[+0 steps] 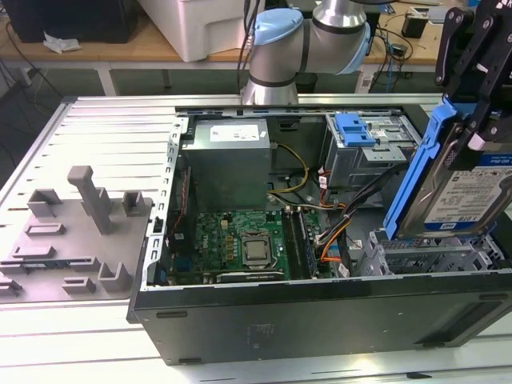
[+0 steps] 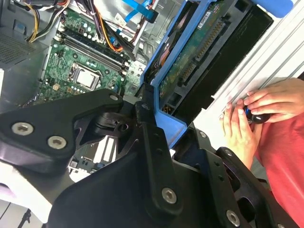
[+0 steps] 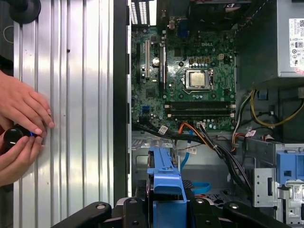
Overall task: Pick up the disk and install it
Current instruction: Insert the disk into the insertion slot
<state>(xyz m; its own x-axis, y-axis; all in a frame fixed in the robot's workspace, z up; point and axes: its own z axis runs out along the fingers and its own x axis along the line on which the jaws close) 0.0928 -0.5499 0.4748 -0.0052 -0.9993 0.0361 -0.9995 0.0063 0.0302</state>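
The disk (image 1: 472,192), a silver hard drive with a white-and-blue label in a blue carrier bracket, hangs tilted on edge at the exterior view's right. It is just above the silver drive bay (image 1: 424,254) in the open computer case. My gripper (image 1: 474,112) is shut on its upper part from above. In the second wrist view the black fingers (image 2: 151,137) clamp the blue bracket of the disk (image 2: 204,52). The first wrist view shows the disk's blue edge (image 3: 166,183) between the gripper (image 3: 167,209) arms, over the case interior.
Inside the case lie a green motherboard (image 1: 240,240), a grey power supply (image 1: 228,156), loose cables (image 1: 336,216) and a silver cage with a blue clip (image 1: 356,128). Grey fixtures (image 1: 88,208) stand at the exterior view's left. A person's hands (image 3: 19,118) rest on the ribbed table beside the case.
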